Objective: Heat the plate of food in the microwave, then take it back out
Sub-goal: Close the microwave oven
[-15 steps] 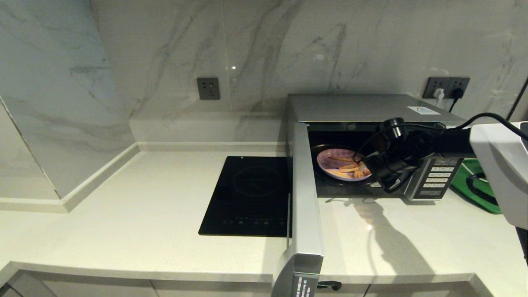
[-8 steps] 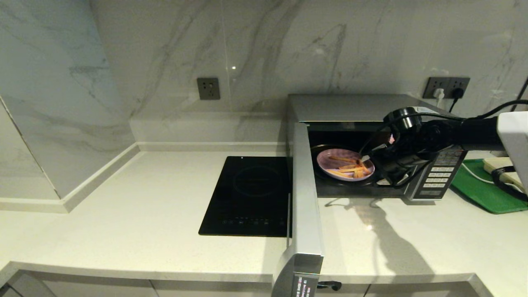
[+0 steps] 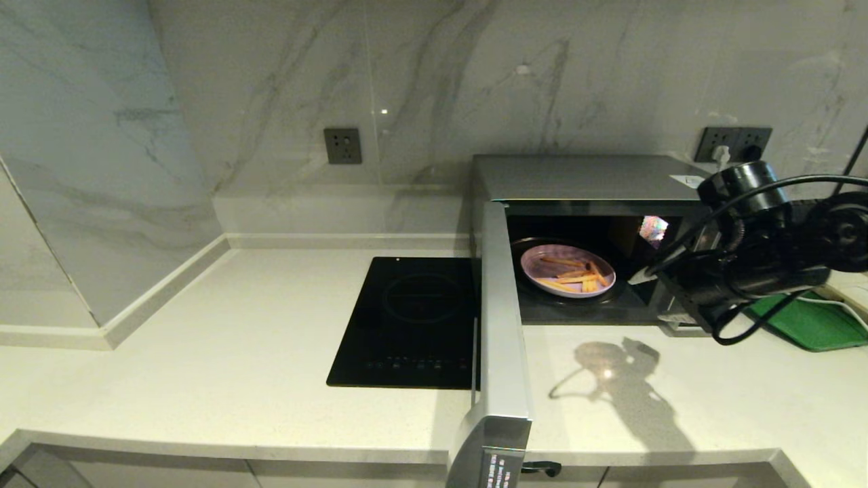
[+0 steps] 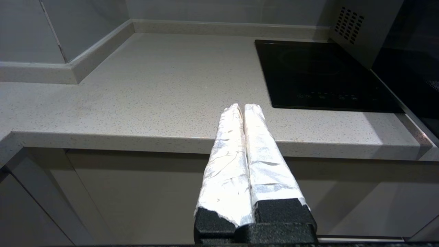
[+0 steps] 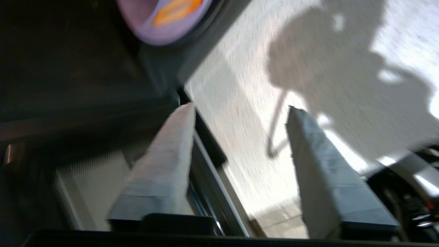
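The plate of food, pale lavender with orange-yellow sticks, rests on the turntable inside the microwave. The microwave's door is swung wide open toward me. My right gripper hangs in front of the microwave's right side, clear of the plate, open and empty. In the right wrist view the right gripper shows a wide gap between its fingers, with the plate of food far ahead. My left gripper is shut and parked above counter height, before the counter's front edge.
A flat black induction cooktop lies left of the open door. A green tray sits right of the microwave, behind my right arm. Wall sockets with plugged cables stand behind the microwave. The counter spreads to the left.
My right gripper has drawn back from the plate's right rim, out of the cavity and to the right. The plate stays on the turntable.
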You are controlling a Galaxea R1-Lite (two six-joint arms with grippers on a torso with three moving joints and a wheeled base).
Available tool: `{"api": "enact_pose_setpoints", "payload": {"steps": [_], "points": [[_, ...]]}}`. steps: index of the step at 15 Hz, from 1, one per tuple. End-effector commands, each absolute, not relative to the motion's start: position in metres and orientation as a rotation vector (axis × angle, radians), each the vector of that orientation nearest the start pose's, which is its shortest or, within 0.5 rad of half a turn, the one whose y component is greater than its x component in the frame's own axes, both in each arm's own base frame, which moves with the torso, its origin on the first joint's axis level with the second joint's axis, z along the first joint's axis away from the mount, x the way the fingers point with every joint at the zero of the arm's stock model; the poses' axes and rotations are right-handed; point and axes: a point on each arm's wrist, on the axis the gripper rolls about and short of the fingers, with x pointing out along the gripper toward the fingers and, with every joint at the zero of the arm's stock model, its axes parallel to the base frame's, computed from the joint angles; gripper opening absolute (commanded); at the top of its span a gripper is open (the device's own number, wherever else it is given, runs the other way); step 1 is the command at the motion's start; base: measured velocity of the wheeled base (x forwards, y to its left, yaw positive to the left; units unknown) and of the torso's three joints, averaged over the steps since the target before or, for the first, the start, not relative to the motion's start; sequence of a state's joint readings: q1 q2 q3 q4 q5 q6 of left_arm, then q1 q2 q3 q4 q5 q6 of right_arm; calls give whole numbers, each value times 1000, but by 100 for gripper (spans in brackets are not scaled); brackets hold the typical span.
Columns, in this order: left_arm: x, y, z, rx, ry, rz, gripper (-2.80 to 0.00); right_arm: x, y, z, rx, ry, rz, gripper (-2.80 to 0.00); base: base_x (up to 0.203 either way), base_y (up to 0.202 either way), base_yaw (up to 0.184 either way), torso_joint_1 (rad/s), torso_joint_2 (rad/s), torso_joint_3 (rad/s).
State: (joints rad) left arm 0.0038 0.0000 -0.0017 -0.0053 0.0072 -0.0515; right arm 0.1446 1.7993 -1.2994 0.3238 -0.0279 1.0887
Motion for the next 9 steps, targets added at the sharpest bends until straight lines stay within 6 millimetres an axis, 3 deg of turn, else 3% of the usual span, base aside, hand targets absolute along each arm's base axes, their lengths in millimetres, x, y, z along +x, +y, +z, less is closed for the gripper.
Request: {"api": "enact_pose_setpoints", "payload": {"steps": [1,4,6,9], "points": [[-23,0,77,-52,-8,12,-280,249,39,235,943,703,-258,-280,0,0,0,0,0,0],[-23,0,76,-52,-10,12,-280,182,31,241,871,706,-212,-280,0,0,0,0,0,0],[-23,0,77,-52,-8,12,-280,146,30,246,778,809,-202,-280,0,0,0,0,0,0],[-23,0,77,-52,-8,12,-280,136,48,286,663,851,-82,-280,0,0,0,0,0,0]]}}
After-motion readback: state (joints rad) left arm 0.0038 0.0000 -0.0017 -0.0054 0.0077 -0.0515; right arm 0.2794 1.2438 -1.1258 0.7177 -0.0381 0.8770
